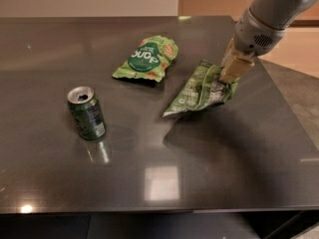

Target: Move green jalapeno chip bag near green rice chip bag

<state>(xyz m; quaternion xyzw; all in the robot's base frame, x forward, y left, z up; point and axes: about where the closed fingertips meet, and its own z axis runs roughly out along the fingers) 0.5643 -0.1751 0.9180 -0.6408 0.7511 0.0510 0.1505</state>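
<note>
The green jalapeno chip bag point(199, 90), mid-green foil with a white nutrition panel, hangs tilted above the dark table, its right end raised. My gripper point(231, 76) comes in from the upper right and is shut on the bag's right edge. The green rice chip bag point(147, 58), light green with a dark green round logo, lies flat on the table just to the left of the held bag, a small gap between them.
A green soda can point(86, 112) stands upright at the left middle of the dark table point(159, 183). The table's right edge runs diagonally past my arm, with a lower grey surface point(299, 98) beyond it.
</note>
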